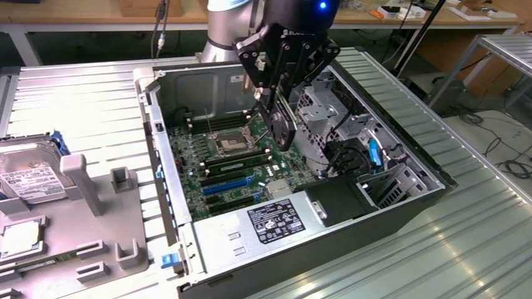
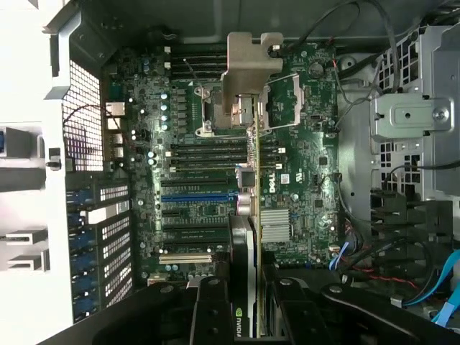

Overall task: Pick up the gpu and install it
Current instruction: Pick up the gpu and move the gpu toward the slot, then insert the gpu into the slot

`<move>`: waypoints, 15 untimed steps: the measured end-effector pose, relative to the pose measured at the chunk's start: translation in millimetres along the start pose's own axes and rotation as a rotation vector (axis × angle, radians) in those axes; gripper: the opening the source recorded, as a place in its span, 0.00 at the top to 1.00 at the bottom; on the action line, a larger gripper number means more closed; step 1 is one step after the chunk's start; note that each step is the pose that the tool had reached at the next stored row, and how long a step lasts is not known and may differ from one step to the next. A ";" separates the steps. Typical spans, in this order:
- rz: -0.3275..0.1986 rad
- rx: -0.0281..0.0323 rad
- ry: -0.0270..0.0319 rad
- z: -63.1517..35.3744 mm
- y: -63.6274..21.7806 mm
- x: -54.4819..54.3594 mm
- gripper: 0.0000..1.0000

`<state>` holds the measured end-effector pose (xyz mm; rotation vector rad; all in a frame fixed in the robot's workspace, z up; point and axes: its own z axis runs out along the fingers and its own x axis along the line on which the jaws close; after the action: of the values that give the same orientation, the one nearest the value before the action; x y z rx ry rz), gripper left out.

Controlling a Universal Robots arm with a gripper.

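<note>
Open computer case (image 1: 166,177) on the counter (image 1: 83,99), green motherboard (image 1: 196,157) and labelled power supply (image 1: 275,224) inside, hard drive (image 1: 29,180) apart at the exterior view's left.

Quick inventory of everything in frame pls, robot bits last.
table: one, silver slatted metal, under everything.
computer case: one, black, open, centre of the exterior view.
motherboard: one, green, inside the case.
power supply: one, silver with a label, at the case's near end.
drive cage: one, silver, inside the case on the exterior view's right.
fixture: one, grey, on the exterior view's left.
hard drive: one, silver with a white label, on the fixture.
gpu: one, dark, on edge over the motherboard.
gripper: one, black, shut on the gpu.
arm: one, grey, behind the case.
</note>
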<state>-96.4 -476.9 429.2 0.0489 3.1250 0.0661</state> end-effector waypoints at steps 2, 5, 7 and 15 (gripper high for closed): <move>0.000 0.0000 0.0000 0.0 0.0 0.0 0.73; 0.000 0.0000 0.0000 0.0 0.0 0.0 0.73; 0.000 0.0000 0.0000 0.0 0.0 0.0 0.73; -0.001 -0.0001 0.0000 0.0 0.0 0.0 0.73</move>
<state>-96.4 -476.9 429.2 0.0473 3.1250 0.0662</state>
